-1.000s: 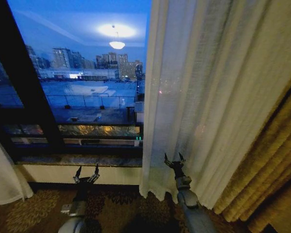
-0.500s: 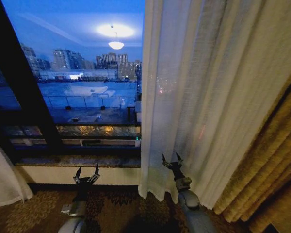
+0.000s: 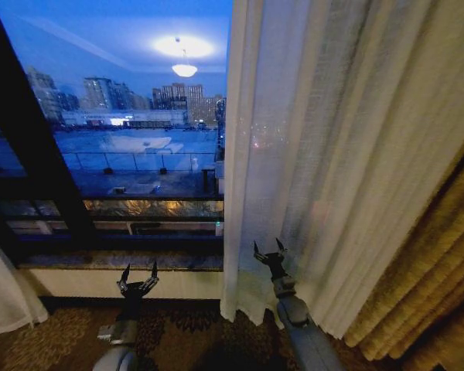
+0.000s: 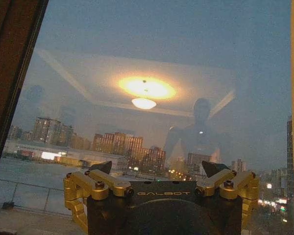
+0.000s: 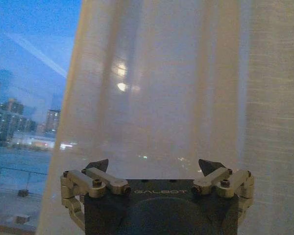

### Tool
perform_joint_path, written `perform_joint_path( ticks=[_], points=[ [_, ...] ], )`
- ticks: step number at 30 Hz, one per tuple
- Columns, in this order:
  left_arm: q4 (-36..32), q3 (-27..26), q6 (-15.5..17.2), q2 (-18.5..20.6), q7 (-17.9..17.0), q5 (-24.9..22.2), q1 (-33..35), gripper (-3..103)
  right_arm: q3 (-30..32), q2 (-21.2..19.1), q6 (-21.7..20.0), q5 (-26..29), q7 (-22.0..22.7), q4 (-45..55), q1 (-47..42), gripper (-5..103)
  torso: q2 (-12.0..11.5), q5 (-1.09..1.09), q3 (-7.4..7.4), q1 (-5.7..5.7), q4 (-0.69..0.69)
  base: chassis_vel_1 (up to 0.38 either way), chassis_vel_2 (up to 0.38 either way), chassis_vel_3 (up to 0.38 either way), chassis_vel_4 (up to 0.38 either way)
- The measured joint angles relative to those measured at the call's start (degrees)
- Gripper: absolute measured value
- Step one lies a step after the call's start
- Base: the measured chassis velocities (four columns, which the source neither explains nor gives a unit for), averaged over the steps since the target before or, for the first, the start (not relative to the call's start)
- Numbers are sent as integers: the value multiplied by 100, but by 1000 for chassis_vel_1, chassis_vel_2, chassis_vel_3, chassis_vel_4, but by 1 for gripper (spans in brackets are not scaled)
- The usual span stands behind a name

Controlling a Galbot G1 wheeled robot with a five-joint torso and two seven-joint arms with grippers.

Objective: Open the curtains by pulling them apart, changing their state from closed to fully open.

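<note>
Two sheer curtain panels show in the head view: one large panel [image 3: 332, 154] hanging from the middle of the window across to the right, pleated and see-through, and a small corner of a second panel [image 3: 4, 297] bunched at the far left near the floor. Between them the window glass [image 3: 131, 131] stands bare, with a night skyline beyond and one ceiling lamp mirrored in it. One thick golden drape [image 3: 425, 286] hangs at the far right, beside the big sheer panel. Two grippers are raised: the left gripper [image 3: 138, 277] low in front of the sill [image 3: 116, 261], fingers spread and empty; the right gripper [image 3: 269, 250] held against the lower part of the big panel near its inner edge, fingers parted, no cloth between them. Patterned carpet [image 3: 185, 332] lies below. Left wrist view: one gripper [image 4: 158, 169], two dark fingertips wide apart, facing bare glass with the lamp's reflection. Right wrist view: one gripper [image 5: 157, 165], fingertips spread, the sheer panel [image 5: 186, 98] just ahead, its edge running down beside open glass.
</note>
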Motion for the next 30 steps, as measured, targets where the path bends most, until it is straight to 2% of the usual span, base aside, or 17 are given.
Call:
perform_joint_path(
  ticks=[10,19,26,30],
  points=[
    [0,0,0,0,0,0,0,100,-673,224,-30,146,95,-744,862,100,-1,0,1,1,0,0,0,0,0],
    [0,0,0,0,0,0,0,100,-881,457,-263,555,302,-1398,1677,100,-1,1,1,3,1,0,0,0,0],
    [0,0,0,0,0,0,0,100,-1049,7,-245,665,274,-905,1215,100,0,0,1,2,-1,0,0,0,0],
    [0,0,0,0,0,0,0,100,-1033,-32,-112,592,226,-913,943,100,0,2,1,2,-1,0,0,0,0]
  ],
)
